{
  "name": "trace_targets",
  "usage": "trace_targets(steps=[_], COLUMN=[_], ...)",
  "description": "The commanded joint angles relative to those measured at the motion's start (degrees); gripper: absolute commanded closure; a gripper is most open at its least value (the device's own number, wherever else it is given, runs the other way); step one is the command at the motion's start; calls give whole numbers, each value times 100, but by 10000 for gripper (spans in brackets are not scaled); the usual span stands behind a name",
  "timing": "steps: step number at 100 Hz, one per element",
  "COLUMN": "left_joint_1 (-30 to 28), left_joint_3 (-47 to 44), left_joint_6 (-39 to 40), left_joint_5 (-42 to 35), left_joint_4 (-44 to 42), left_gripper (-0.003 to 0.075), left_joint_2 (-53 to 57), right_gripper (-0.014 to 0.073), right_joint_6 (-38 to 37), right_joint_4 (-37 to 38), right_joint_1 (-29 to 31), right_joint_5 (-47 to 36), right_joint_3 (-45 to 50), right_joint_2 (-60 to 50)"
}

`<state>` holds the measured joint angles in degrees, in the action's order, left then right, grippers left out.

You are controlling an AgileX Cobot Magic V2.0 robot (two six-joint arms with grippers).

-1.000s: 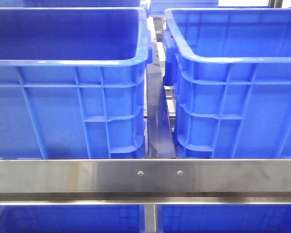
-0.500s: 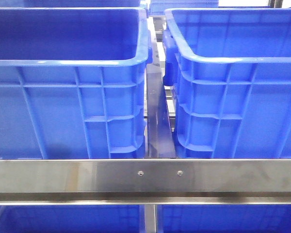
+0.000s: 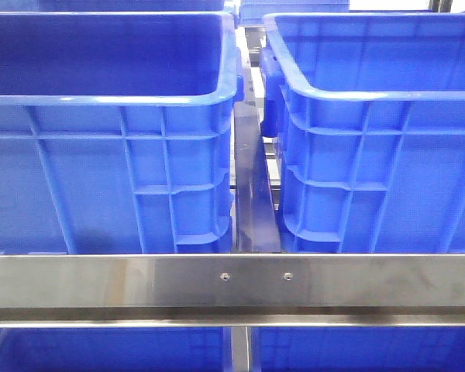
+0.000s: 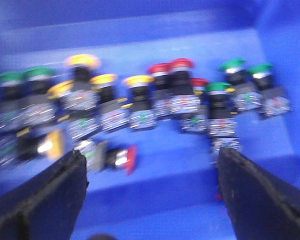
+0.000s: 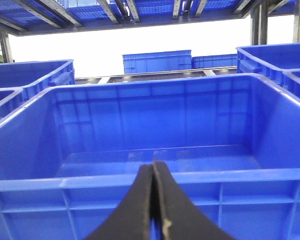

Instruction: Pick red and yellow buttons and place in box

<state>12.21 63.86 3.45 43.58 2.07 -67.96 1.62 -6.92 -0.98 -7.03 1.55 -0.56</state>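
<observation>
Left end effector (image 4: 150, 200): black fingers spread wide, empty, hovering over blue bin floor (image 4: 180, 165) crowded with small round-capped push buttons; view blurred. Yellow-capped buttons (image 4: 106, 80) left of red-capped buttons (image 4: 172, 66), green-capped buttons (image 4: 235, 65) at both ends; one red-capped button (image 4: 121, 159) lies tipped nearest fingers, likely pick. Right end effector (image 5: 154, 200): fingers pressed together, nothing held, facing large blue ribbed plastic crate (image 5: 155, 182), parked until needed.

left gripper (image 4: 150, 190): black padded fingers (image 4: 45, 197) spread wide, nothing between them
right gripper (image 5: 154, 200): black tapered fingers (image 5: 135, 210) pressed together, tips touching, nothing held
</observation>
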Motion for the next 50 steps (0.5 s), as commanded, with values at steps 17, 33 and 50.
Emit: trace_targets(steps=[17, 33, 50], left_joint_1=[306, 356, 473], left_joint_3=[1059, 1534, 1869], left_joint_6=[-7, -7, -33], left_joint_5=[-361, -261, -226], left_joint_4=[73, 73, 63], left_gripper=[205, 205, 205], left_joint_2=[-1335, -2127, -2686], right_gripper=[661, 661, 661], right_joint_6=[31, 31, 31], right_joint_4=[48, 48, 48], right_joint_1=[14, 14, 14], right_joint_5=[-424, -424, -424], right_joint_3=[-110, -110, -110], right_joint_2=[-147, -147, -147])
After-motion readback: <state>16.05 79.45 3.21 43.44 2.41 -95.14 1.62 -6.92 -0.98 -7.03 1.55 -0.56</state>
